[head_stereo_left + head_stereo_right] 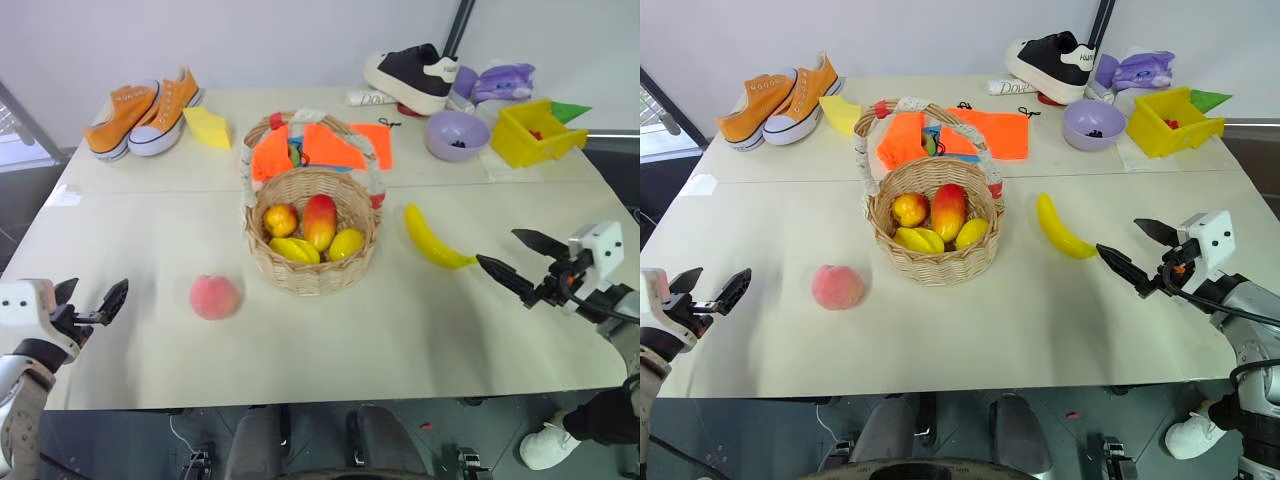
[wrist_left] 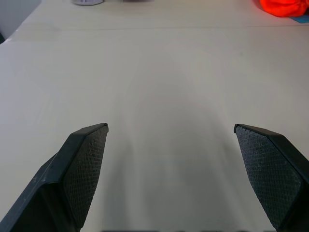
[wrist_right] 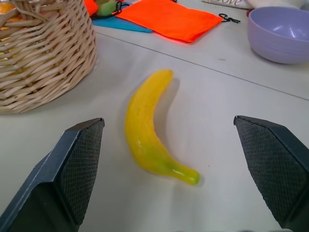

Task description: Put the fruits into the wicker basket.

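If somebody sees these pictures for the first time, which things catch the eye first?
The wicker basket at the table's middle, already holding several fruits. A pink peach lies on its left and a yellow banana on its right, just ahead of the open right gripper. The left gripper is open too.

Wicker basket part-filled, two fruits loose on the tabletop.

The round tan wicker basket [image 1: 312,262] stands upright mid-tabletop, its arched handle wrapped in white and red, holding a red-yellow apple [image 1: 280,219], a red mango [image 1: 319,221] and yellow fruits [image 1: 345,244]. A pink-red peach [image 1: 214,297] sits towards the tabletop's left and near edges, apart from the basket. A curved yellow banana [image 1: 432,240] lies flat just right of the basket.
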You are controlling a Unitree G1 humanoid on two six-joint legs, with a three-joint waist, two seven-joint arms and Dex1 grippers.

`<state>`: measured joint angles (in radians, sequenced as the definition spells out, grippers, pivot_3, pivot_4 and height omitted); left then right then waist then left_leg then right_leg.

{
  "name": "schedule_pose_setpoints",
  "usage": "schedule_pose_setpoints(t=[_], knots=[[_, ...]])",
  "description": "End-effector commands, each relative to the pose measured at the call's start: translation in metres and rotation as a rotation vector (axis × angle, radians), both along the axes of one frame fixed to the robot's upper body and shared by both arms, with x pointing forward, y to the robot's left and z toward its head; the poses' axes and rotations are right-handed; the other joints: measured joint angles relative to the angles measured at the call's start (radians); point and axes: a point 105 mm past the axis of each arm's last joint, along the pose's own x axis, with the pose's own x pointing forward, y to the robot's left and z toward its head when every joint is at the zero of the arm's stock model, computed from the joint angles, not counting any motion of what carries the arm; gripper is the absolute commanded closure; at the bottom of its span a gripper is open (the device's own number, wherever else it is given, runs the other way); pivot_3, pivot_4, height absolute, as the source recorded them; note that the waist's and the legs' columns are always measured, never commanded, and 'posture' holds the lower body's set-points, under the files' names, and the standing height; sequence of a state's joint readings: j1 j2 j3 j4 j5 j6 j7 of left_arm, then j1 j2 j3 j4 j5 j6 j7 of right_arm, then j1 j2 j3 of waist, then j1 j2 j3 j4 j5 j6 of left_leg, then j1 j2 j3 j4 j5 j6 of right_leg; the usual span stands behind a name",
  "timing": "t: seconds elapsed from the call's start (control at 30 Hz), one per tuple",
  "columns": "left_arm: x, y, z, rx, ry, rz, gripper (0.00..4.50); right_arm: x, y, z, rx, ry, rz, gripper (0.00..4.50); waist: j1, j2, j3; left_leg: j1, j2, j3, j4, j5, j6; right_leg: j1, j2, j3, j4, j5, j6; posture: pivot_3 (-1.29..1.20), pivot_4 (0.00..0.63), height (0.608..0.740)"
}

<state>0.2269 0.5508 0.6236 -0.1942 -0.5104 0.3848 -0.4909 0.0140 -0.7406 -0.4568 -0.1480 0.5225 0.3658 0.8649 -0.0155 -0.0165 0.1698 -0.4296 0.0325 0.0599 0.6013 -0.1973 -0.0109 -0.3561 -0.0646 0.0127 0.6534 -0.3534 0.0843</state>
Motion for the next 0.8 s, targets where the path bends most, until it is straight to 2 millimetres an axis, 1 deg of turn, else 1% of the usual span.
schedule_pose_setpoints(t=[0.03, 0.13, 0.23, 0.3, 0.37, 0.43, 0.47, 0.5, 0.57, 0.63, 0.7, 0.8], knots=[[0.003, -0.007, 0.018, 0.057, -0.042, -0.045, 0.00, 0.001, 0.016, 0.016, -0.012, -0.051, 0.074, 0.01, -0.001, 0.000, 0.000, 0.000, 0.000, 0.000, 0.000, 0.000, 0.000, 0.000, 0.000, 0.000, 0.000, 0.000, 0.000, 0.00, 0.150, 0.733], [0.005, -0.017, 0.026, 0.075, -0.059, -0.100, 0.00, -0.002, 0.034, 0.024, -0.024, -0.057, 0.154, 0.01, -0.001, 0.000, 0.000, 0.000, 0.000, 0.000, 0.000, 0.000, 0.000, 0.000, 0.000, 0.000, 0.000, 0.001, 0.001, 0.00, 0.150, 0.733], [0.010, -0.035, 0.039, 0.057, -0.094, -0.204, 0.00, -0.014, 0.066, 0.033, -0.044, -0.032, 0.318, 0.01, -0.001, 0.000, 0.000, 0.000, 0.000, 0.000, 0.000, 0.000, 0.000, 0.000, 0.000, 0.000, 0.001, 0.001, 0.002, 0.00, 0.150, 0.733], [0.010, -0.054, 0.044, 0.047, -0.087, -0.325, 0.00, -0.025, 0.088, 0.040, -0.036, -0.006, 0.431, 0.01, 0.000, 0.000, 0.000, 0.000, 0.000, 0.000, 0.000, 0.000, 0.000, 0.000, 0.000, 0.000, 0.001, 0.001, 0.002, 0.00, 0.150, 0.733], [0.004, -0.077, 0.044, 0.048, -0.045, -0.470, 0.00, -0.040, 0.108, 0.043, -0.047, 0.035, 0.549, 0.01, -0.001, 0.000, 0.000, 0.000, 0.000, 0.000, 0.000, 0.000, 0.000, 0.000, 0.000, 0.000, 0.001, 0.001, 0.001, 0.00, 0.150, 0.733], [-0.008, -0.103, 0.042, 0.050, 0.035, -0.650, 0.00, -0.057, 0.126, 0.044, -0.068, 0.071, 0.664, 0.01, -0.001, 0.000, 0.000, 0.000, 0.000, 0.000, 0.000, 0.000, 0.000, 0.000, 0.000, 0.000, 0.000, 0.000, 0.000, 0.00, 0.150, 0.733], [-0.013, -0.112, 0.041, 0.070, 0.072, -0.716, 0.00, -0.063, 0.133, 0.045, -0.073, 0.082, 0.707, 0.01, -0.001, -0.001, 0.000, 0.000, 0.000, 0.000, -0.001, 0.000, 0.000, 0.000, 0.000, 0.000, -0.001, 0.000, 0.000, 0.00, 0.150, 0.733], [-0.015, -0.116, 0.039, 0.106, 0.105, -0.756, 0.00, -0.068, 0.139, 0.046, -0.079, 0.087, 0.746, 0.01, -0.002, -0.001, 0.000, 0.000, 0.000, 0.000, -0.001, 0.000, 0.000, 0.000, 0.000, 0.000, -0.001, 0.000, 0.000, 0.00, 0.150, 0.733], [-0.015, -0.118, 0.037, 0.156, 0.144, -0.788, 0.00, -0.075, 0.146, 0.048, -0.081, 0.095, 0.790, 0.01, -0.001, 0.000, 0.000, 0.000, 0.000, 0.000, -0.001, 0.000, -0.001, 0.000, 0.000, 0.000, -0.001, 0.000, -0.001, 0.00, 0.150, 0.733], [-0.008, -0.119, 0.033, 0.258, 0.168, -0.811, 0.00, -0.082, 0.155, 0.048, -0.090, 0.089, 0.844, 0.01, 0.000, 0.000, 0.000, 0.000, 0.000, 0.000, -0.001, 0.000, -0.001, 0.000, 0.000, 0.000, -0.001, 0.000, -0.001, 0.00, 0.150, 0.733], [0.003, -0.120, 0.028, 0.325, 0.177, -0.813, 0.00, -0.083, 0.162, 0.050, -0.070, 0.075, 0.866, 0.01, 0.002, 0.000, 0.000, 0.000, 0.000, 0.000, -0.001, 0.000, 0.000, 0.000, 0.000, 0.000, -0.002, 0.000, -0.002, 0.00, 0.150, 0.733], [0.012, -0.122, 0.023, 0.371, 0.169, -0.814, 0.00, -0.081, 0.166, 0.050, -0.056, 0.062, 0.864, 0.01, 0.001, 0.000, 0.000, 0.000, 0.000, 0.000, -0.002, 0.000, 0.000, 0.000, 0.000, 0.000, -0.003, 0.000, -0.002, 0.00, 0.150, 0.733]])
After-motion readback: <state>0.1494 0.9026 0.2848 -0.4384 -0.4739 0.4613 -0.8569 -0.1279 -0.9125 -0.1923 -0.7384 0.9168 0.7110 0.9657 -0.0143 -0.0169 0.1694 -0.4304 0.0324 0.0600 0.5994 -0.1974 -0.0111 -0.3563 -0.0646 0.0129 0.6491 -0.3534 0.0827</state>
